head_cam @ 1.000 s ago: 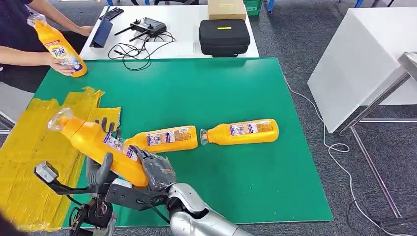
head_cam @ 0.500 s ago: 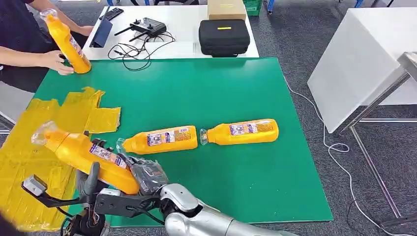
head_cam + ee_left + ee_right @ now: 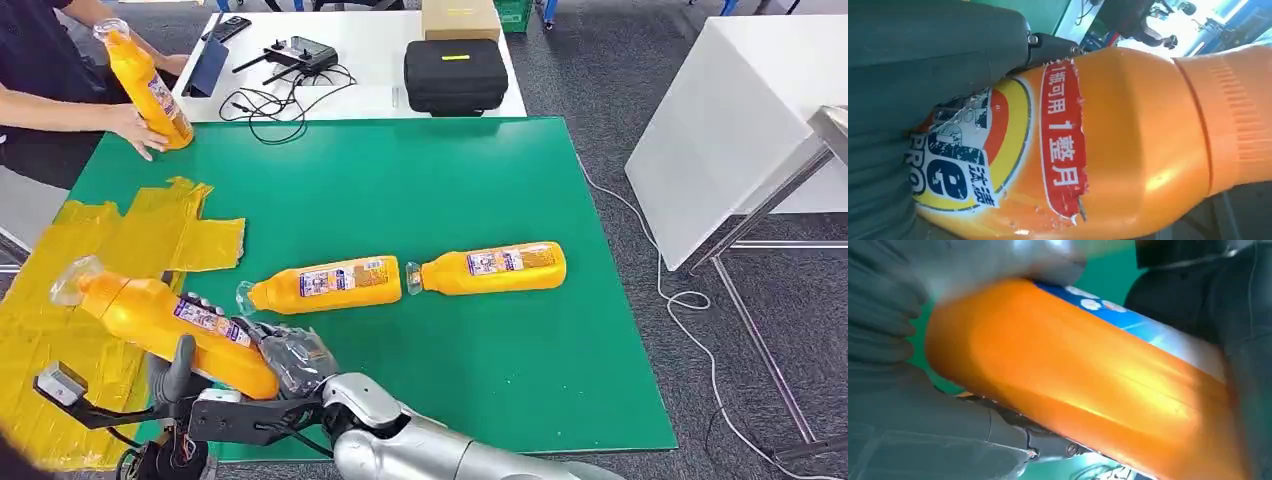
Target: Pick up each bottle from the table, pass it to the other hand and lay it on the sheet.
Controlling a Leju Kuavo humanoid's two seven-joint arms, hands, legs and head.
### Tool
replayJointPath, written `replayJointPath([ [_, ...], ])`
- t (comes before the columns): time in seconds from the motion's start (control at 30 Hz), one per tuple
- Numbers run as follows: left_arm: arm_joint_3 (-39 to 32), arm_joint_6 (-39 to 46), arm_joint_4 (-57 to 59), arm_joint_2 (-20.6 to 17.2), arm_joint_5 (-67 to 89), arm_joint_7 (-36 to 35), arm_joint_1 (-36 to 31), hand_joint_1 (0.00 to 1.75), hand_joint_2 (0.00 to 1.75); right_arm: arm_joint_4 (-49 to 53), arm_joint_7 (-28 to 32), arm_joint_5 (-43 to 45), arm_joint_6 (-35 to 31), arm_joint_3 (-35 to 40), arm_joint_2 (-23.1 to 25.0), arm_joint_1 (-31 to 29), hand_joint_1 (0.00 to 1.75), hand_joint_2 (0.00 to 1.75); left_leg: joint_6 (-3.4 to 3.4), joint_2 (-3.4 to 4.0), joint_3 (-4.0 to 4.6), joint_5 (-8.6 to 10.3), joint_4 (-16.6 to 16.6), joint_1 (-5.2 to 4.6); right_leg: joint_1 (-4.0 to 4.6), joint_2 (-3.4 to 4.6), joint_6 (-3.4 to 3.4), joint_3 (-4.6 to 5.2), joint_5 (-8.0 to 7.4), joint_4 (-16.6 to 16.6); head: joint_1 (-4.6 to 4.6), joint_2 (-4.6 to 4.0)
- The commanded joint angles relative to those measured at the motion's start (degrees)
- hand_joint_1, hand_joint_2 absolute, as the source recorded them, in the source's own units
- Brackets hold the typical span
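Note:
An orange detergent bottle (image 3: 175, 325) hangs tilted over the near left table edge, its clear cap over the yellow sheet (image 3: 60, 250). My left hand (image 3: 180, 365) grips its middle from below, thumb up along its side. My right hand (image 3: 295, 355) wraps the bottle's base. Up close, the label and orange body (image 3: 1128, 140) lie against my left hand (image 3: 923, 75). The bottle (image 3: 1088, 385) also lies across my right hand (image 3: 888, 340). Two more orange bottles (image 3: 325, 283) (image 3: 490, 267) lie end to end mid-table.
The green table (image 3: 400, 180) has a person at its far left corner holding another orange bottle (image 3: 150, 85) upright. Behind it a white table carries a black case (image 3: 455, 75), a controller, cables and a cardboard box. A white table stands to the right.
Both hands have carried the held bottle left and lower, toward the yellow sheet. The person has tipped their bottle upright at the far corner. The two lying bottles have not moved.

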State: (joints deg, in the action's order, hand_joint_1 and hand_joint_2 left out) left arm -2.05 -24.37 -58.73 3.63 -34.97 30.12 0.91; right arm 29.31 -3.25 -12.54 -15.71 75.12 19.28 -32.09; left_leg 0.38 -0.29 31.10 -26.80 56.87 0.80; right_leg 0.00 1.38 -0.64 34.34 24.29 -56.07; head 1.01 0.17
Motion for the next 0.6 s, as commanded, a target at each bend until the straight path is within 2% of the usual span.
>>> replayJointPath([
  [0.03, -5.1, 21.8, -2.0, -3.9, 26.2, 7.5, -4.4, 1.75, 1.75, -5.8, 13.4, 9.7, -0.6, -3.6, 0.7, -2.5, 0.0, 0.0, 0.0, -0.2, -0.1, -0.01, 0.0, 0.04, 0.06, -0.31, -0.02, -0.18, 0.08, 0.0, 0.04, 0.0],
  [0.13, -10.6, 37.3, -1.4, -5.2, 43.7, 8.4, -5.0, 1.75, 1.75, -3.8, 17.9, 7.6, -2.2, -13.3, -1.0, -3.1, 0.0, 0.0, 0.0, -0.08, -0.08, -0.02, 0.0, 0.05, 0.05, -0.2, -0.02, -0.15, 0.05, 0.0, -0.02, 0.0],
  [0.23, -12.8, 36.1, -1.1, -5.0, 44.9, 8.7, -5.2, 1.75, 1.75, -0.6, 16.6, 4.3, -1.3, -16.0, -2.0, -1.8, 0.0, 0.0, -0.01, -0.08, -0.24, -0.03, -0.1, 0.07, 0.06, -0.2, -0.01, -0.3, 0.06, 0.0, 0.13, 0.0],
  [0.27, -12.8, 44.1, -0.7, -5.2, 51.4, 9.1, -5.4, 1.75, 1.75, 1.3, 17.4, 2.5, -2.7, -18.9, -2.5, -0.2, 0.0, 0.0, 0.0, -0.13, -0.15, 0.0, 0.0, 0.04, 0.03, -0.19, -0.02, -0.18, 0.06, 0.0, 0.0, 0.0],
  [0.33, -14.5, 54.8, 1.1, -6.9, 59.9, 9.9, -6.0, 1.75, 1.75, 7.0, 16.9, -3.1, -2.6, -25.3, -4.9, 3.6, 0.0, 0.0, 0.01, -0.26, -0.37, -0.03, -0.1, 0.08, 0.1, -0.41, -0.04, -0.47, 0.12, 0.1, 0.04, 0.0],
  [0.4, -13.2, 63.4, 2.5, -9.3, 64.4, 9.9, -5.9, 1.75, 1.75, 12.0, 16.5, -7.4, -1.9, -29.9, -7.0, 7.4, 0.0, 0.0, 0.0, -0.19, -0.23, 0.01, -0.1, 0.11, 0.15, -0.27, -0.04, -0.34, 0.05, 0.1, 0.07, 0.0],
  [0.43, -13.8, 64.4, 2.1, -9.4, 66.0, 9.9, -5.6, 1.75, 1.75, 14.2, 16.7, -8.7, -1.2, -31.8, -7.9, 9.5, 0.0, 0.0, 0.02, -0.22, -0.38, -0.02, -0.2, 0.11, 0.15, -0.34, -0.06, -0.5, 0.09, 0.2, 0.09, 0.0],
  [0.57, -25.8, 64.4, -4.4, -4.1, 87.1, 9.9, -4.5, 1.75, 1.75, 19.5, 17.1, -13.7, -1.5, -35.7, -10.0, 16.8, 0.0, 0.0, 0.03, -0.24, -0.49, -0.08, -0.2, 0.07, 0.12, -0.36, -0.08, -0.62, 0.17, 0.2, 0.09, 0.0],
  [0.6, -25.8, 64.4, -4.4, -4.1, 87.1, 9.9, -4.5, 1.75, 1.75, 19.5, 17.1, -13.7, -1.5, -35.7, -10.0, 16.8, 0.0, 0.0, 0.0, -0.22, -0.21, -0.03, -0.1, 0.1, 0.16, -0.28, -0.05, -0.35, 0.09, 0.1, 0.07, 0.0],
])
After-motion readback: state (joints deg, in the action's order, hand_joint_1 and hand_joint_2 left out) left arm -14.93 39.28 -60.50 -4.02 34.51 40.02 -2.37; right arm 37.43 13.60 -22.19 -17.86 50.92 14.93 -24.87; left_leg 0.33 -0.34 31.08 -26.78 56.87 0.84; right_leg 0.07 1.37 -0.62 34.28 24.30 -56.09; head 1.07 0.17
